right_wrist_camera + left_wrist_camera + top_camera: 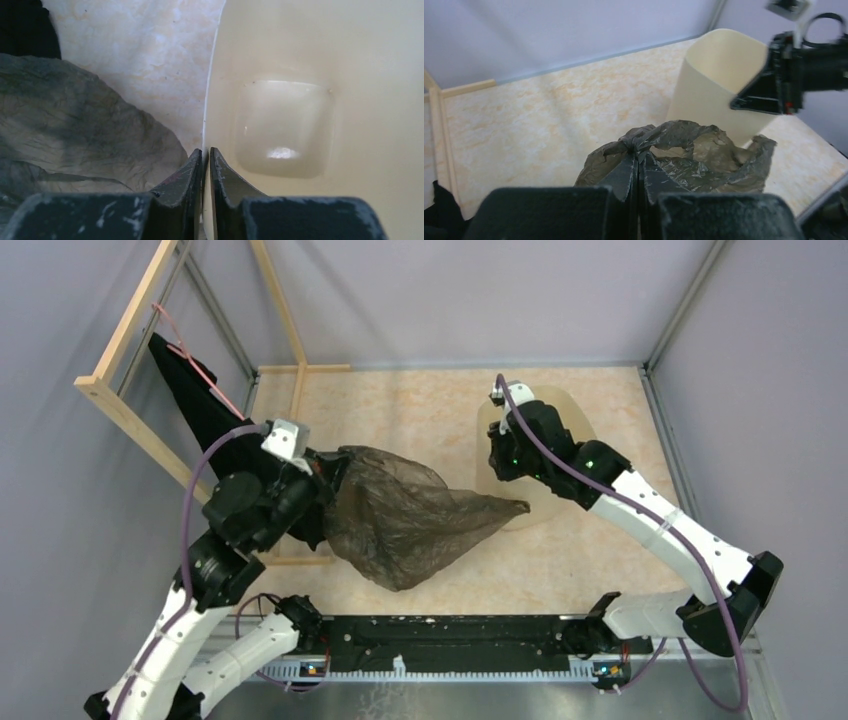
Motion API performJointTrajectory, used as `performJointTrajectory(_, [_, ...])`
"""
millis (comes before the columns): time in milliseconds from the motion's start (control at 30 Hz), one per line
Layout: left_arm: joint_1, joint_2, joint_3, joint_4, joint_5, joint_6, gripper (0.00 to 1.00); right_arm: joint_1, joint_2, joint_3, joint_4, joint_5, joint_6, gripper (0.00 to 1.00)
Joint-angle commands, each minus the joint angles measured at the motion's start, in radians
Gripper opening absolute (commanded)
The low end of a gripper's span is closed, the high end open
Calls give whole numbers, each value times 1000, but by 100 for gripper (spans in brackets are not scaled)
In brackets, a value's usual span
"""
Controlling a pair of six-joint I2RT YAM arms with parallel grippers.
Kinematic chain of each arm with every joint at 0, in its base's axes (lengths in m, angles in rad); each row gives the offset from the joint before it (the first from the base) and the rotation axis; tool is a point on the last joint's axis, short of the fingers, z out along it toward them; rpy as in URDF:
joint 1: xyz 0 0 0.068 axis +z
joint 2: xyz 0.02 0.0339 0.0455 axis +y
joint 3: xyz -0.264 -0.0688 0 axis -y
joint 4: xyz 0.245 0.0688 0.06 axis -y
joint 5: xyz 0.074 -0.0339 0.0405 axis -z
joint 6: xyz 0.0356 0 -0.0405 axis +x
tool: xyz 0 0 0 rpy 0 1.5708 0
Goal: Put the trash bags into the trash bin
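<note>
The trash bag [410,520] is thin, wrinkled, see-through dark brown film, spread from the left arm toward the bin. My left gripper [325,472] is shut on its bunched end, seen in the left wrist view [639,152] with the bag [704,165] hanging beyond the fingers. The cream-beige trash bin [572,410] stands at the right, mostly under my right arm. My right gripper [500,455] is shut on the bin's rim; in the right wrist view the gripper [205,154] pinches the wall, one finger inside the bin [300,100]. The bag's far tip [515,506] touches the bin's side.
A wooden frame [130,340] stands at the back left with an opaque black cloth [195,405] hanging from it, close behind my left arm. Grey walls close the table at the back and both sides. The black base rail [450,645] runs along the near edge.
</note>
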Motion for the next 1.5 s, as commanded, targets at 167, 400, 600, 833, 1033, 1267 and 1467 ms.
performJointTrajectory(167, [3, -106, -4, -98, 237, 28, 0, 13, -34, 111, 19, -143, -32, 45])
performJointTrajectory(400, [3, -83, 8, -72, 251, 27, 0, 13, -50, 228, 36, -374, -49, 84])
performJointTrajectory(600, [4, -54, 30, -46, 256, -14, 0, 15, -4, 107, 271, -792, -67, 99])
performJointTrajectory(833, [3, -12, 68, -47, 249, -36, 0, 102, -13, -63, 427, -895, -87, 99])
performJointTrajectory(1033, [3, 30, 105, -39, 276, -43, 0, 182, -57, -191, 473, -685, -83, 99])
performJointTrajectory(1267, [3, 28, 106, -17, 296, -57, 0, 183, -118, -251, 492, -368, 31, 98])
performJointTrajectory(1467, [4, 10, 116, -20, 312, -89, 0, 183, -164, -370, 623, -182, 213, 65])
